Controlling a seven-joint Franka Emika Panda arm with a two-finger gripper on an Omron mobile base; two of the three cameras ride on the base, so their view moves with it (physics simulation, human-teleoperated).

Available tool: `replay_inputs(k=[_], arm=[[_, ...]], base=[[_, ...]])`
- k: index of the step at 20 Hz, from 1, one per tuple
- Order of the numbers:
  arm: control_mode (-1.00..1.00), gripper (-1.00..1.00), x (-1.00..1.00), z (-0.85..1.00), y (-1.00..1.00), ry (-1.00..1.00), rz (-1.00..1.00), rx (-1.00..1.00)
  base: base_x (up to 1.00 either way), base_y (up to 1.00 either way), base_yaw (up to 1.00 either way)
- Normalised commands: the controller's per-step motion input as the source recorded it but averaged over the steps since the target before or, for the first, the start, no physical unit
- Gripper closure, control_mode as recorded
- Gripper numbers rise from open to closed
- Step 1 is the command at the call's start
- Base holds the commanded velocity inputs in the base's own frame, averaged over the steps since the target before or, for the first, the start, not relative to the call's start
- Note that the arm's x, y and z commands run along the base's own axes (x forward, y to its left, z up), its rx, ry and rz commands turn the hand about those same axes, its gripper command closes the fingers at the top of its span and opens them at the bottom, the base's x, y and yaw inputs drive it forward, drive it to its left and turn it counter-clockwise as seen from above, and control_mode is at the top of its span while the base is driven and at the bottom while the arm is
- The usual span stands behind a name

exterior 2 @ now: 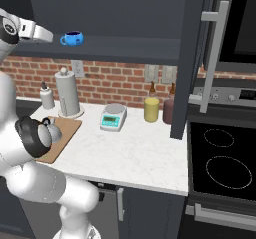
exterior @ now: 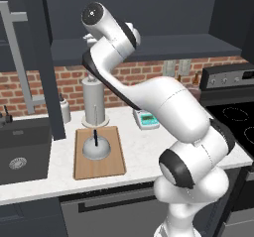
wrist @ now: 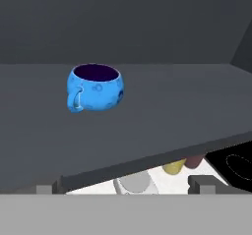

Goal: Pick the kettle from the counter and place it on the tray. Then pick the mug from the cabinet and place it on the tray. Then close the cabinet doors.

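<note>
The blue mug stands upright on the dark cabinet shelf, handle toward my left in the hand view. My gripper is open and level with the shelf's front edge, short of the mug, with nothing between its fingers. From the right base view the gripper hangs just left of the mug. The grey kettle sits on the wooden tray on the white counter. Both cabinet doors stand open: the left door and the right door.
A paper-towel roll stands behind the tray, a small scale to its right. Yellow jar and maroon jar stand by the brick wall. Sink lies at left, the stove at right.
</note>
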Motion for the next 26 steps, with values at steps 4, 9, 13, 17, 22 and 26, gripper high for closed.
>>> replay_inputs(k=[4, 9, 13, 17, 22, 26], arm=[[-1.00, -1.00, 0.36, 0.00, 0.00, 0.00, -0.02, 0.00], [-1.00, -1.00, 0.19, -0.12, 0.02, 0.00, 0.00, 0.00], [-1.00, -1.00, 0.19, -0.03, 0.00, 0.00, 0.00, 0.00], [-1.00, -1.00, 0.23, -0.02, 0.00, 0.00, -0.01, 0.00], [-1.00, -1.00, 0.26, -0.15, 0.00, 0.00, 0.00, 0.00], [-1.00, -1.00, 0.24, -0.23, 0.00, -0.02, 0.00, 0.00]], base=[[0.00, 0.00, 0.00], [0.00, 0.00, 0.00], [0.00, 0.00, 0.00], [0.00, 0.00, 0.00], [0.00, 0.00, 0.00], [0.00, 0.00, 0.00]])
